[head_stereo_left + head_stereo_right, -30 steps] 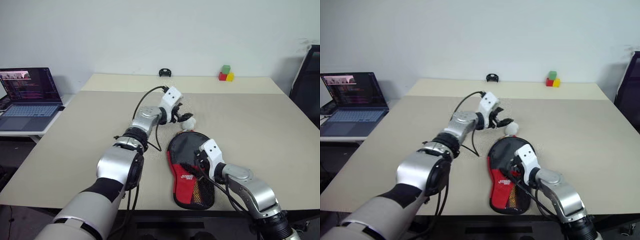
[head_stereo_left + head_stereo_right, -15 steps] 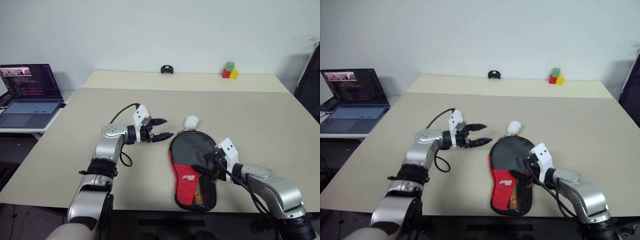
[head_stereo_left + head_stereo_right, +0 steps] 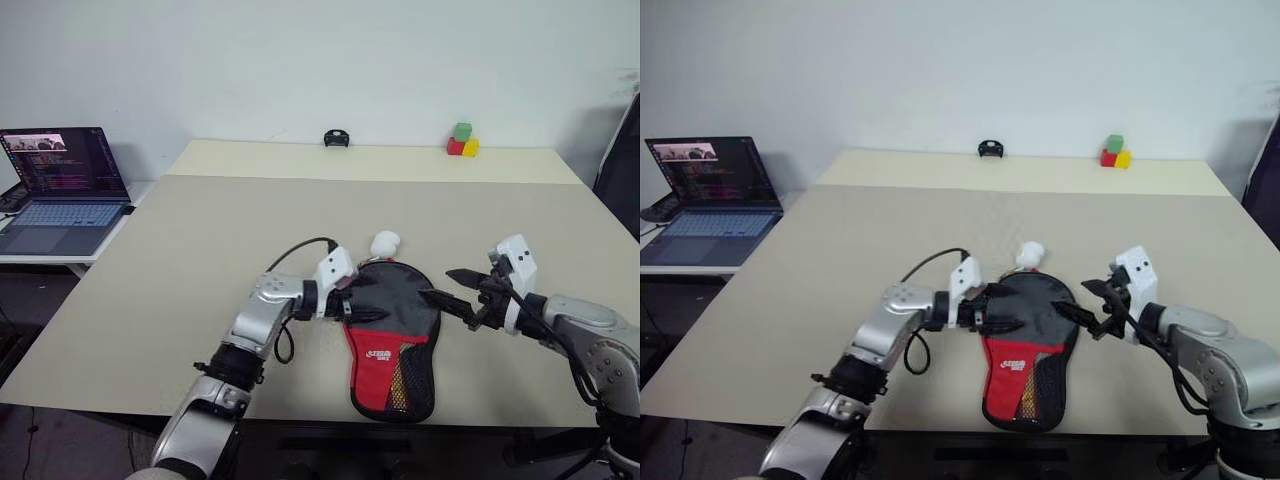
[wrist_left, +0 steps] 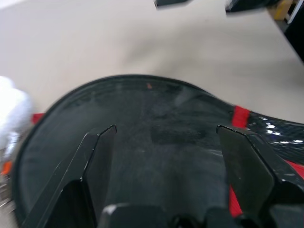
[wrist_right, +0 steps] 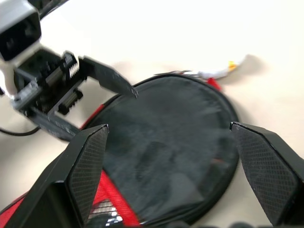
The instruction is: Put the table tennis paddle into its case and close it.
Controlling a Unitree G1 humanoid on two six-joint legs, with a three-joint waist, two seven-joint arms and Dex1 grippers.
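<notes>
Case [image 3: 392, 325] flat on table [image 3: 180, 260] between wide-spread left fingers [image 3: 366, 297] and right fingers [image 3: 447, 287], unheld.

The case [image 3: 390, 325] is black over its round part, with a red panel carrying a white logo and a dark mesh pocket at its near end. A white ball [image 3: 385, 242] lies at its far edge. The table [image 3: 200, 230] is plain beige. At the far right sit green, red and yellow blocks [image 3: 460, 142]. Both grippers have black fingers [image 3: 450, 300] on white-and-silver wrists.
</notes>
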